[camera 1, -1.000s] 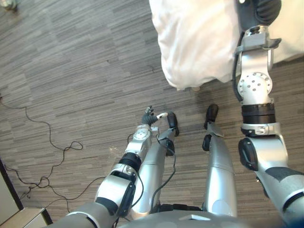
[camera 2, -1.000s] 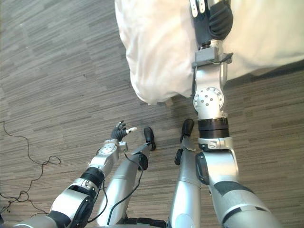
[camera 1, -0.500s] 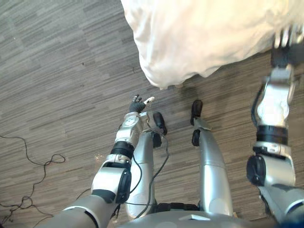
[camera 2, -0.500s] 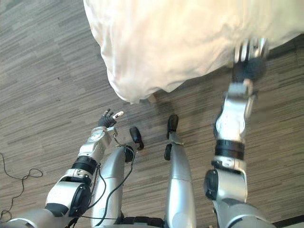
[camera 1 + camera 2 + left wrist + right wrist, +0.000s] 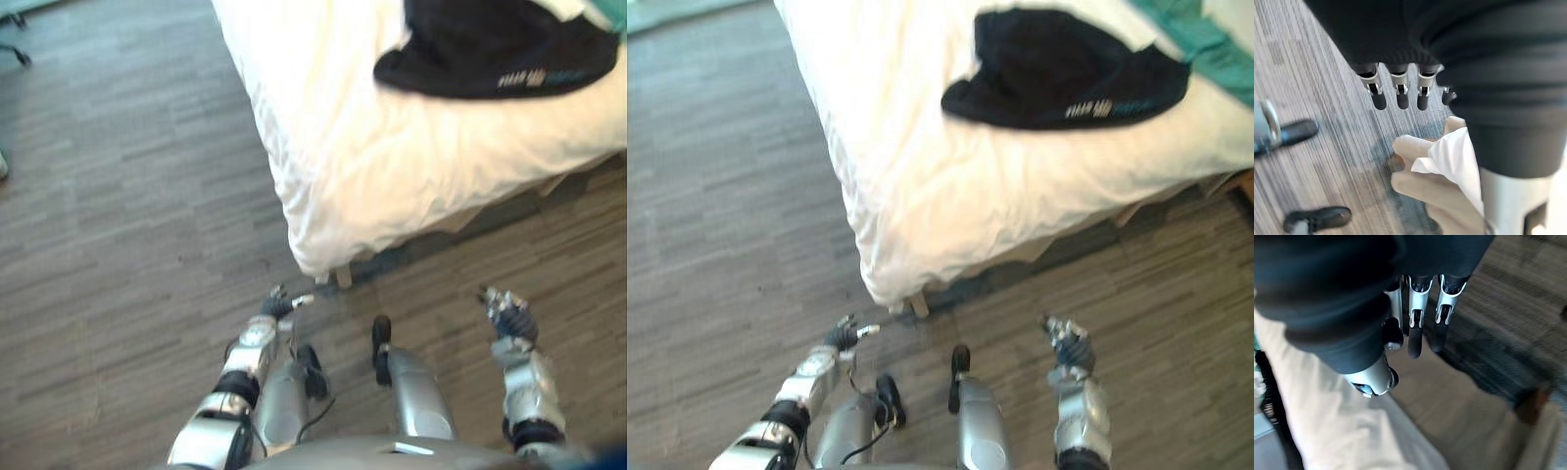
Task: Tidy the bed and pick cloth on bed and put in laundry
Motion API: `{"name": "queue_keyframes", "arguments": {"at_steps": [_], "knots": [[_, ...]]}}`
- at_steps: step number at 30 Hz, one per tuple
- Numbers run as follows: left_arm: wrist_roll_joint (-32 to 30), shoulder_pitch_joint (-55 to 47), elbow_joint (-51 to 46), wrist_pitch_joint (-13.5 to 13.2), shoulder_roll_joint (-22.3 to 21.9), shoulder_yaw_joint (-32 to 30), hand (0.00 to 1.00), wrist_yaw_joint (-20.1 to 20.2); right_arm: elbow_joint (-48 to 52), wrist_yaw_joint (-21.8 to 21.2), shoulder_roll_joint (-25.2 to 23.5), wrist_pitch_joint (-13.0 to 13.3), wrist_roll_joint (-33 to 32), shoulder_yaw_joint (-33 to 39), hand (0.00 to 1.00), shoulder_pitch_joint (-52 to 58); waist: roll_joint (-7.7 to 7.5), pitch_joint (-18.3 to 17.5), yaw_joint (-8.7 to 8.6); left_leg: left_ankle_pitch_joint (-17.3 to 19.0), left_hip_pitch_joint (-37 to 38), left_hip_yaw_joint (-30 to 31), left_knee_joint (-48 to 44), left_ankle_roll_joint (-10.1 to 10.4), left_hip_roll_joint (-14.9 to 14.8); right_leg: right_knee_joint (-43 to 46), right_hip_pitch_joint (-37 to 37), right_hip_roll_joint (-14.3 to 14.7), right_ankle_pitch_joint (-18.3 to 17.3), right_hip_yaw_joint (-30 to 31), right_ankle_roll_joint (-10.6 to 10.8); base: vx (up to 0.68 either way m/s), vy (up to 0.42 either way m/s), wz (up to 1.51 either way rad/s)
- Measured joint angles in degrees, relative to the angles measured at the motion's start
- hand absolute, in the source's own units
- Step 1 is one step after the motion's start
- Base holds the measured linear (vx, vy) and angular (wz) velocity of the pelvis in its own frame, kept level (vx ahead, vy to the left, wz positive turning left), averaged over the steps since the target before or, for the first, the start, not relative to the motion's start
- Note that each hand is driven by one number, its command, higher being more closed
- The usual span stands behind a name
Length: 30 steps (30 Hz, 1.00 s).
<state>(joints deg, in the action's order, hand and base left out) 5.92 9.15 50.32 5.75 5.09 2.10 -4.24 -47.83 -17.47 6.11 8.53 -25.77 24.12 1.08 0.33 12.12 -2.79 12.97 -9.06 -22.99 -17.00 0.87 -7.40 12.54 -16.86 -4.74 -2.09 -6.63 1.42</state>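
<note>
A black cloth (image 5: 1058,69) lies crumpled on the white bed (image 5: 950,196), near the bed's middle and well away from both hands. My left hand (image 5: 277,305) hangs low over the floor just short of the bed's corner, fingers (image 5: 1398,93) straight and empty. My right hand (image 5: 507,315) is also low, over the floor in front of the bed's long side. Its fingers (image 5: 1418,333) are stretched out and hold nothing, with the white sheet (image 5: 1327,431) past them.
A teal cloth (image 5: 1190,44) lies on the bed beyond the black one. The sheet's corner (image 5: 1449,161) hangs down over a wooden bed leg (image 5: 343,279). Grey plank floor (image 5: 118,245) stretches to the left of the bed.
My right arm has come down from the bed to my side and its hand has opened. The camera has swung, so the bed top and black cloth now show. The left hand is still open but has moved up and sideways a little.
</note>
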Motion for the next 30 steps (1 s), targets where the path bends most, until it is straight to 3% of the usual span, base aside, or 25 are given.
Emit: {"name": "queue_keyframes", "arguments": {"at_steps": [6, 10, 14, 16, 19, 22, 23, 26, 30], "knots": [[-1.99, -6.44, 2.95, -0.39, 0.15, 0.10, 0.00, -1.04, -8.40, 2.01, -0.67, 2.66, 12.09, -4.68, 0.00, 6.34, 2.41, -2.94, -2.32, -2.88, 10.51, 0.03, 10.15, 0.82, 2.85, -6.79, 9.32, -0.15, 1.27, -0.48, 1.58, 0.16, 0.051, 0.02], [-5.67, -8.18, 4.58, -1.74, 0.37, 0.23, 0.00, -1.12, -10.35, 2.54, -1.03, 4.51, 13.71, -5.19, 0.00, 7.27, 2.13, -3.93, -2.96, -3.34, 12.68, 0.04, 12.10, 0.99, 3.77, -9.36, 11.74, -0.49, 2.36, -0.46, 2.71, 0.03, 0.052, -0.02], [-9.04, -10.11, 5.14, -3.04, 0.81, 0.20, 0.00, -1.25, -11.98, 3.13, -1.56, 4.58, 13.70, -5.27, 0.00, 7.99, 0.91, -4.48, -3.00, -3.33, 14.14, -0.68, 12.56, 1.00, 4.00, -9.95, 12.51, -0.62, 2.72, -0.52, 2.73, -0.04, 0.026, -0.07], [-9.43, -10.96, 5.14, -3.84, 0.86, 0.18, 0.00, -1.72, -12.52, 3.31, -1.67, 5.04, 13.71, -5.37, 0.00, 8.08, 0.58, -4.50, -2.95, -3.26, 14.74, -1.79, 12.76, 1.05, 3.75, -8.95, 12.13, -0.41, 2.20, -0.55, 1.94, -0.06, -0.011, -0.21], [-9.43, -12.23, 5.04, -4.31, 0.95, 0.20, 0.00, -2.99, -12.75, 3.67, -1.72, 5.64, 13.71, -5.33, 0.00, 8.07, -0.25, -3.66, -2.87, -2.64, 15.64, -3.15, 12.02, 1.31, 3.06, -2.54, 9.73, -0.47, -1.56, -1.76, 0.17, -0.04, -0.071, -0.19], [-9.64, -13.24, 5.03, -4.78, 0.63, 0.20, 0.00, -3.22, -12.74, 4.14, -1.71, 5.96, 13.73, -5.26, 0.00, 8.00, -0.72, -3.24, -2.60, -1.54, 16.64, -4.67, 10.53, 2.45, 1.74, 2.78, 8.32, -1.29, -5.39, -6.02, -1.09, 0.02, -0.153, -0.30], [-10.02, -13.21, 4.95, -4.86, 0.33, 0.07, 0.00, -3.24, -12.70, 5.21, -1.74, 7.15, 15.05, -5.27, 0.00, 7.69, -0.66, -3.08, -2.55, -1.19, 17.31, -5.37, 10.17, 3.01, 1.15, 4.38, 7.95, -1.53, -6.12, -7.51, -1.62, 0.06, -0.098, -0.49], [-11.14, -13.17, 5.04, -4.80, -0.07, 0.15, 0.00, -3.21, -11.53, 6.59, -1.56, 8.61, 17.93, -5.98, 0.00, 7.18, 0.13, -2.35, -2.57, -0.58, 19.01, -7.15, 9.02, 4.01, -0.55, 5.59, 8.00, 0.84, -6.21, -7.76, -2.06, 0.10, -0.135, -0.55], [-12.16, -12.14, 5.05, -5.16, -0.25, 1.27, 0.00, -3.32, -11.67, 6.84, -1.47, 8.63, 18.11, -8.98, 0.00, 7.28, 0.64, -2.22, -2.61, -1.67, 20.26, -7.14, 8.49, 3.39, -2.66, -1.13, 12.21, 3.99, -3.14, -7.37, -2.55, 0.09, -0.081, -0.36]]}}
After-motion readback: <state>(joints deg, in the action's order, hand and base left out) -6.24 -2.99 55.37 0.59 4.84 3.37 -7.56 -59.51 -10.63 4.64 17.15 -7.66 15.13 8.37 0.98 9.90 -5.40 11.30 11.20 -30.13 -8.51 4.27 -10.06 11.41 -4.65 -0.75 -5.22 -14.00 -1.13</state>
